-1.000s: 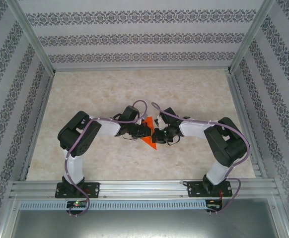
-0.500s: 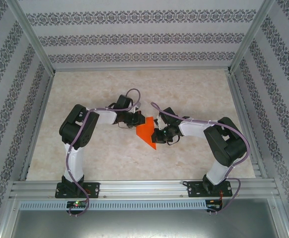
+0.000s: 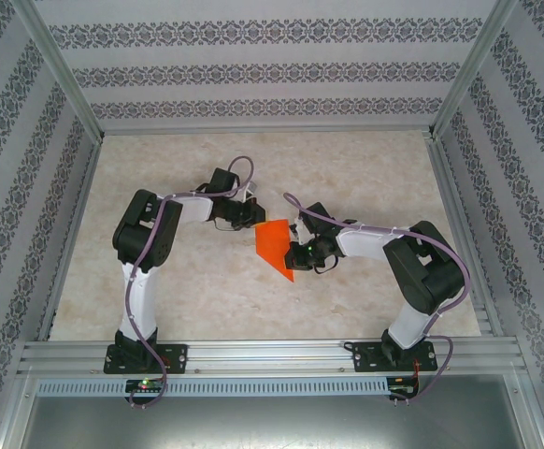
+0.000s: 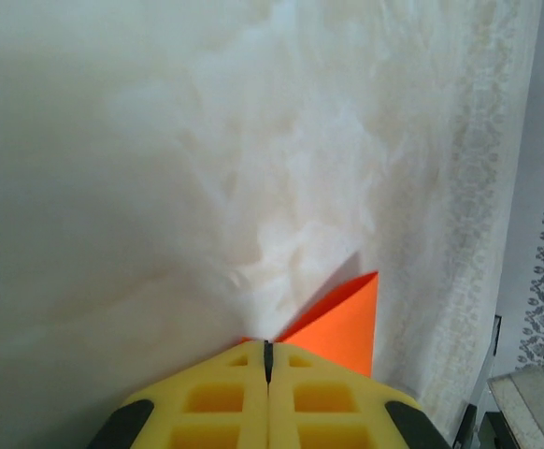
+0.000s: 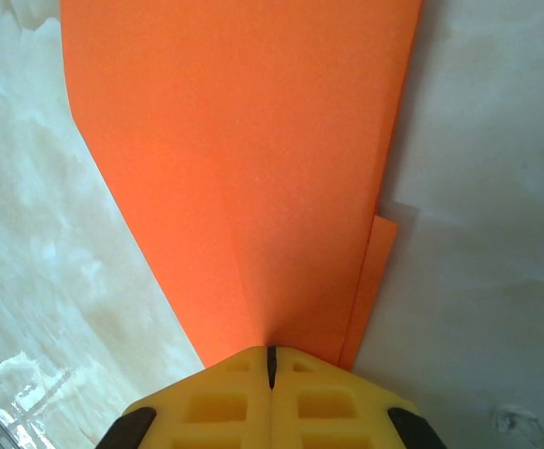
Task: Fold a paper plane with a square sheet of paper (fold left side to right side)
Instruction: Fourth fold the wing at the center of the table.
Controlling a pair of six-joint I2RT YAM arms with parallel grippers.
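Note:
The square sheet of paper (image 3: 272,245) lies mid-table as a bright orange pointed wedge, its tip toward the near edge. My left gripper (image 3: 251,221) sits at its upper left corner. In the left wrist view the yellow fingertips (image 4: 253,360) are closed together, and an orange flap (image 4: 347,323) sticks out past them, lifted over its shadow. My right gripper (image 3: 295,251) is at the paper's right edge. In the right wrist view it (image 5: 272,351) is shut on the paper (image 5: 244,168), which fans out from the tips with a second layer showing at the right.
The pale marbled tabletop (image 3: 365,178) stretches behind and beside the arms. Patterned walls and aluminium posts (image 3: 454,84) enclose it on three sides. A metal rail (image 3: 272,354) with both arm bases runs along the near edge.
My left arm has drawn back up and to the left, and more of the orange paper now shows between the grippers. The right arm has stayed put.

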